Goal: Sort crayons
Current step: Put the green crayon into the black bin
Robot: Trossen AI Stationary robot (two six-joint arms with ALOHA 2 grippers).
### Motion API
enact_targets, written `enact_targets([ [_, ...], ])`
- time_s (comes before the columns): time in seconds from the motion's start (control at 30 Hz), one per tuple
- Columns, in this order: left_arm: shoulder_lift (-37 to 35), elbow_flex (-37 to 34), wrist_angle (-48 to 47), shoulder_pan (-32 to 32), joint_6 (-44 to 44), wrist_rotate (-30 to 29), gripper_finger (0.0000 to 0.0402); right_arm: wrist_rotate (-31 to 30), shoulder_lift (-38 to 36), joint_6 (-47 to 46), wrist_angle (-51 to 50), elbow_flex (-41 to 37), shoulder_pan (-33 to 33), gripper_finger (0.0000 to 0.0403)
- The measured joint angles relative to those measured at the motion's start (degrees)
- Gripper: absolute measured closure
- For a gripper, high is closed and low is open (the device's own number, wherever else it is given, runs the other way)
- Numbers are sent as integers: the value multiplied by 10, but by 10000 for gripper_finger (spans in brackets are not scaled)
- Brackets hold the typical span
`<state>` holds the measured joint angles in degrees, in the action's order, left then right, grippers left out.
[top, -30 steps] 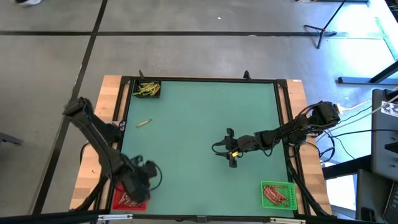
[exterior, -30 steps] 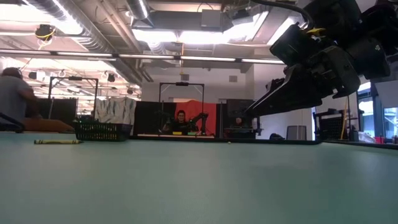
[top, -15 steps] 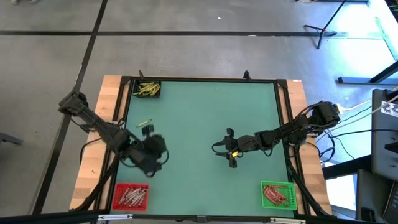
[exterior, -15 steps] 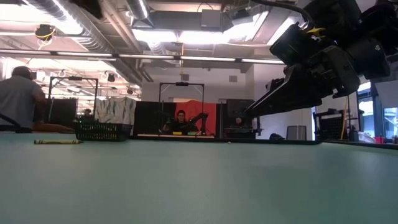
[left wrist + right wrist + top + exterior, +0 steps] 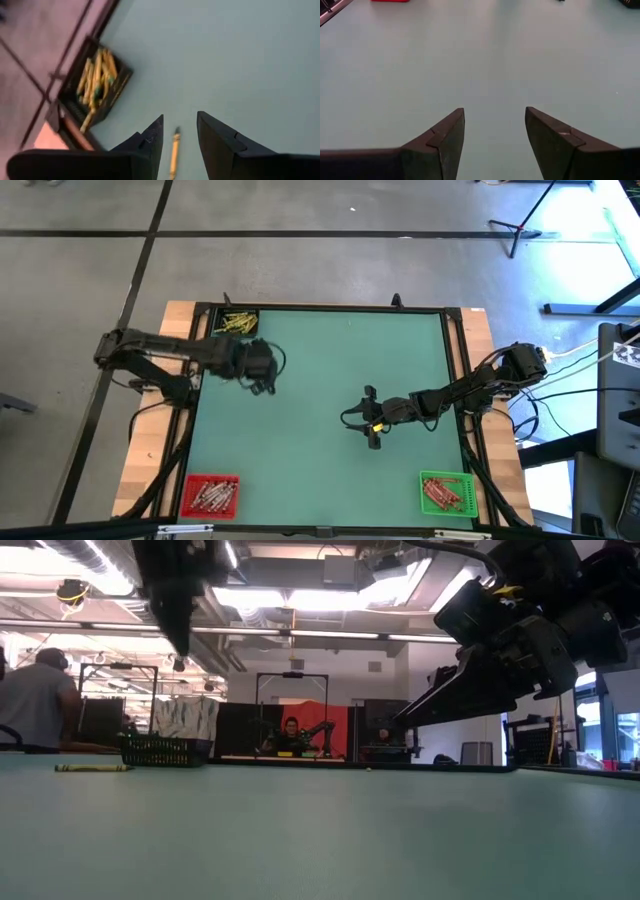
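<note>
Left gripper (image 5: 179, 131): hovered over the mat's far-left part, fingers spread, empty, a loose yellow crayon (image 5: 174, 152) lying on the mat between them. Black bin (image 5: 237, 323): far-left corner, held yellow crayons. Red bin (image 5: 209, 494) and green bin (image 5: 444, 492): near corners, both held reddish crayons. Right gripper (image 5: 494, 131): mid-mat, fingers spread, empty.

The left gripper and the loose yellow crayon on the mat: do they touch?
Apart. The left wrist view shows the crayon lying on the mat between the open left gripper fingers, with mat visible on both sides.
</note>
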<state>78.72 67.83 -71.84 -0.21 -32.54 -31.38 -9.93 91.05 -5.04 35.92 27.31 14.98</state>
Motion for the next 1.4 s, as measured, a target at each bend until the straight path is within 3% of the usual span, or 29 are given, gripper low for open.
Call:
enact_targets([
  [0.33, 0, -104, 12, 186, 102, 122, 300, 0, 0, 7, 0, 0, 0, 196],
  [0.5, 0, -151, 28, 254, 107, 213, 300, -1, 0, 7, 0, 0, 0, 196],
  [0.67, 0, -205, 75, 302, 139, 253, 300, -1, 0, 7, 0, 0, 0, 196],
  [0.83, 0, -252, 150, 335, 166, 288, 300, -1, 0, 8, 1, 0, 0, 196],
  [1.13, 0, -286, 178, 355, 182, 340, 300, -8, 0, 9, 3, 0, 0, 196],
  [1.4, 0, -306, 211, 355, 194, 345, 300, -25, 0, 9, 4, 0, 0, 196],
])
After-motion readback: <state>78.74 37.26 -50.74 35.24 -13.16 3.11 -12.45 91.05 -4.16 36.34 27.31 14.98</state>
